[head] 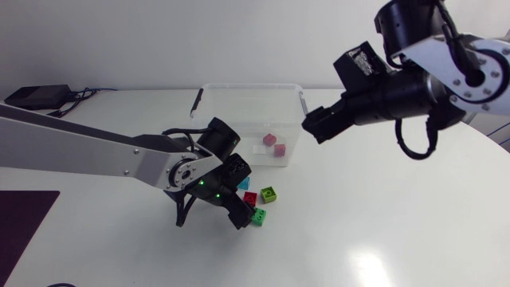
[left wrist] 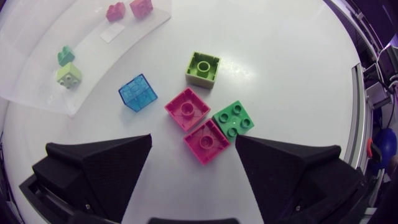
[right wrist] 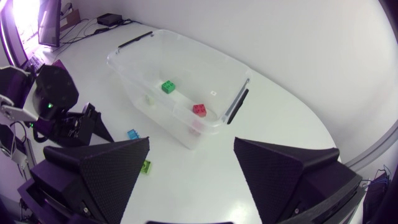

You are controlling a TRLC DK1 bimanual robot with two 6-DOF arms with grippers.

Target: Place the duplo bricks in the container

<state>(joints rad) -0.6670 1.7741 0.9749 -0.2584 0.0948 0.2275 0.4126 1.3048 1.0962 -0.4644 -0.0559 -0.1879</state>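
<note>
A white worktop (head: 382,231) carries a clear plastic container (head: 296,89) near its far edge. The left arm (head: 96,155) reaches low over five loose duplo bricks just before the container's near wall. Its jaws stand wide open, with a pink brick (left wrist: 207,141) between their tips, untouched. A second pink brick (left wrist: 187,108) and a green brick (left wrist: 234,119) sit tight against it. An olive brick (left wrist: 203,68) and a blue brick (left wrist: 137,92) lie slightly apart, the blue nearest the wall. More bricks lie inside the container. The right arm (head: 446,76) hangs at the container's right end, seemingly well above the worktop, jaws open and empty. Bare worktop spreads rightward.
</note>
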